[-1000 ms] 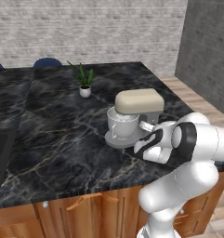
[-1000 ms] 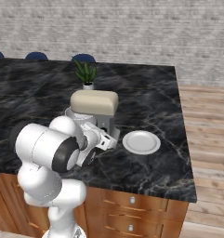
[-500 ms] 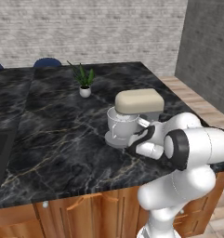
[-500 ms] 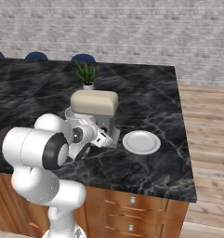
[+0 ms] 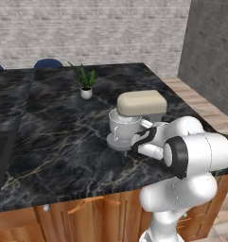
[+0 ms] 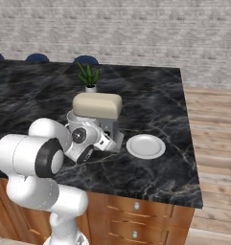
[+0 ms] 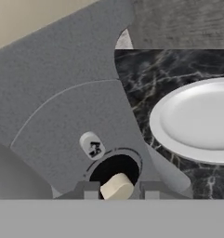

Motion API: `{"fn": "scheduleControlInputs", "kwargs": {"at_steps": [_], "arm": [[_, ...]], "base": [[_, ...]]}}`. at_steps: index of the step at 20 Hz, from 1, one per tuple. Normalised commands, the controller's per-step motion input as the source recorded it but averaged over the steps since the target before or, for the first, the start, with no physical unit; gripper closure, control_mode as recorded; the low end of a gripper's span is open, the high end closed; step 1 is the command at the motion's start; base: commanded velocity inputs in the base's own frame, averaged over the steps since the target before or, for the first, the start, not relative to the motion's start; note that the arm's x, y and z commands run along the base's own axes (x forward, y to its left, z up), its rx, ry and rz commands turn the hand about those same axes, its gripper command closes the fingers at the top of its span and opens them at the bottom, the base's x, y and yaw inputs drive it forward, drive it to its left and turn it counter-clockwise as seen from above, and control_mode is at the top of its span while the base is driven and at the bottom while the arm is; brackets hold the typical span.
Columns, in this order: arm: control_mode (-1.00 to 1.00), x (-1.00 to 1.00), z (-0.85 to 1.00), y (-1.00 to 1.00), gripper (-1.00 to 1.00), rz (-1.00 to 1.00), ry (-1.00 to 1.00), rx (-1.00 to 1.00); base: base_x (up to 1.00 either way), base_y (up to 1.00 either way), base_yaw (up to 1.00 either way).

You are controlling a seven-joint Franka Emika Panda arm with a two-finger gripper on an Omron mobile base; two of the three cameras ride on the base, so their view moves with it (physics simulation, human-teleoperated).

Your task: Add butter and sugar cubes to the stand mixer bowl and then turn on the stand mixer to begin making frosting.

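Far to the claw's left, at the back of the tabletop (image 5: 54,137), stands a small potted plant (image 5: 86,93), well clear of the work. Nearer, just left of the claw, the stand mixer bowl (image 5: 121,126) sits seated on the base of the stand mixer (image 5: 141,103), under the cream head, where the whisk can reach it. What lies inside the bowl is too small to tell.

The claw (image 7: 118,191) is pressed in low against the mixer's grey column, because the control sits there. Its fingertips (image 7: 88,188) stand narrowly apart on either side of a small cream knob (image 7: 117,183) in a dark round recess. Whether they are actually pinching it, I cannot tell. Judging from that placing, the step in hand is switching the mixer on.

To the claw's right a flat white plate (image 6: 145,146) lies near the mixer, apart from it.

The tabletop is black marble with pale veins over wooden drawers (image 6: 136,210). A grey brick wall (image 5: 87,28) runs behind it, and a plank floor (image 6: 213,119) lies beyond its right end.
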Motion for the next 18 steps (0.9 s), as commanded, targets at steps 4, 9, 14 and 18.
{"fn": "scheduleControlInputs", "kwargs": {"at_steps": [4,9,14,18], "arm": [[-1.00,0.00,0.00,0.00,1.00,0.00,0.00,0.00],[-1.00,0.00,0.00,0.00,1.00,0.06,0.00,0.02],[-1.00,0.00,-0.02,-0.11,1.00,0.18,-0.04,0.08],[-1.00,0.01,-0.18,-0.20,1.00,0.20,-0.07,0.11]], "base": [[0.00,0.00,0.00],[0.00,0.00,0.00],[0.00,0.00,0.00],[0.00,0.00,0.00]]}}
